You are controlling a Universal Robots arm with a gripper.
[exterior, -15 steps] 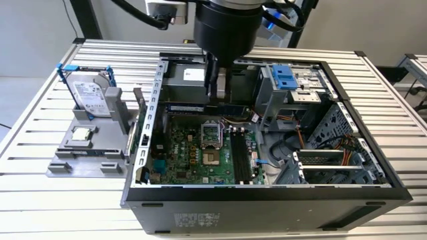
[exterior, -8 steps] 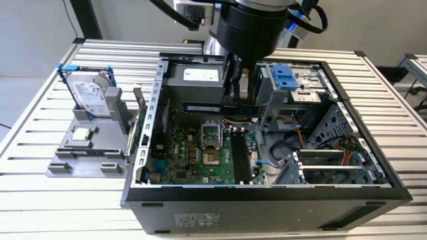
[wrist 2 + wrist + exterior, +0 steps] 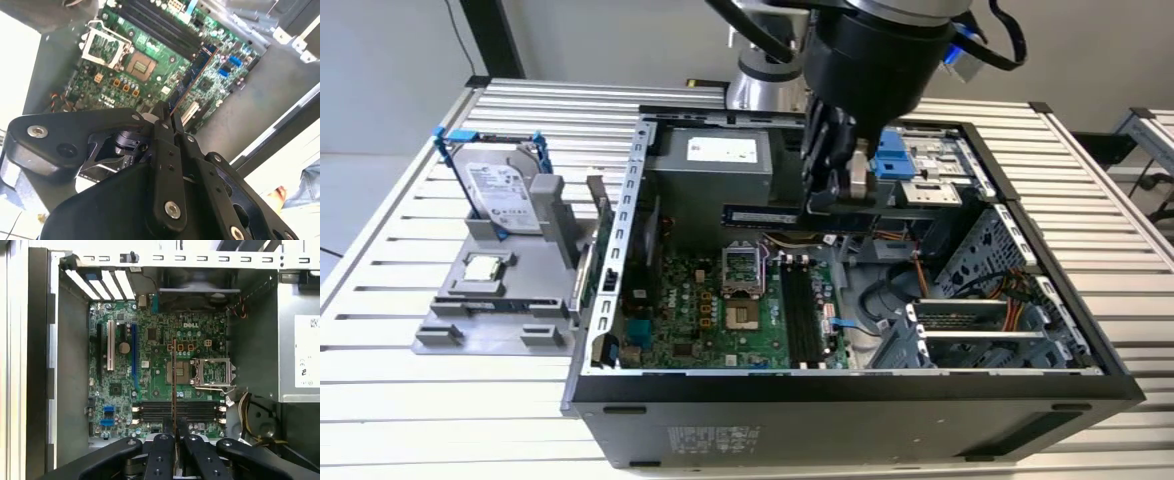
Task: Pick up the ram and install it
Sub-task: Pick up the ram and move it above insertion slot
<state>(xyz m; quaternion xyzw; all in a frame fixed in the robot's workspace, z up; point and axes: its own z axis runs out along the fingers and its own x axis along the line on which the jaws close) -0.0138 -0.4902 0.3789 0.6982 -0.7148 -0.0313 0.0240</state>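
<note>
Both wrist views down onto motherboard (image 3: 150, 375)

Robot lab, slatted aluminium table (image 3: 400, 420), opened computer case (image 3: 854, 425), grey parts fixture (image 3: 494, 320)

Arm (image 3: 874, 50) points downward, pincer (image 3: 833, 200) clamped tight (fingers nearly meeting).

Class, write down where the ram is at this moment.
In the exterior view, the ram is clamped in the pincer, hanging over the motherboard of the open computer case, close to the grey power supply.
</note>
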